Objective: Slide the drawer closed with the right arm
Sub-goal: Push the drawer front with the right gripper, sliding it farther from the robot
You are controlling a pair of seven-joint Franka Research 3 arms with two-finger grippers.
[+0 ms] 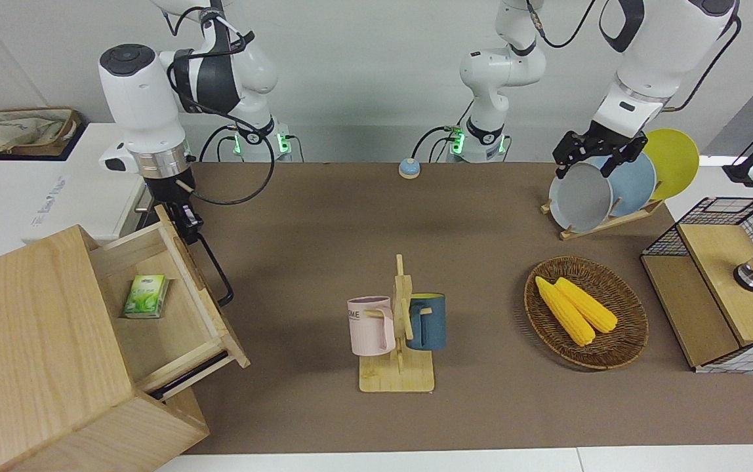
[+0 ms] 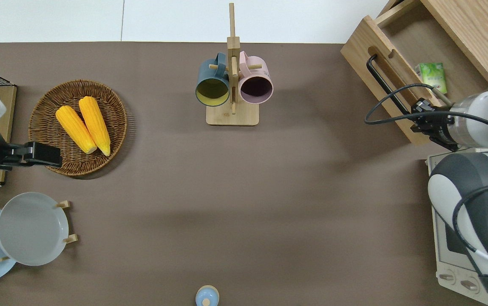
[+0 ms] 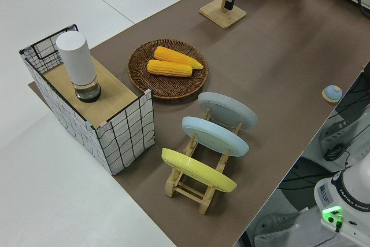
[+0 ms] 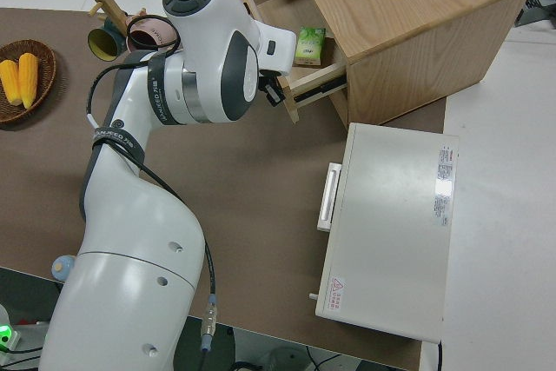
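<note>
The light-wood drawer [image 1: 201, 286] sticks partly out of the big cabinet [image 1: 35, 341], with its black bar handle [image 1: 216, 269] on the front. My right gripper [image 1: 187, 223] is shut and presses on the drawer front at the handle's end nearer to the robots. The overhead view shows this gripper [image 2: 422, 114] over the drawer front [image 2: 386, 85]. A green packet [image 1: 145, 296] lies in the drawer. It also shows in the right side view [image 4: 310, 45]. My left arm is parked, and its gripper [image 1: 588, 157] is open.
A white toaster oven [image 1: 88, 183] stands next to the cabinet, nearer to the robots. A mug rack [image 1: 397, 328] with a pink and a blue mug is mid-table. A wicker basket [image 1: 632, 341] with corn, a plate rack [image 1: 612, 183] and a wire box [image 1: 717, 282] stand toward the left arm's end.
</note>
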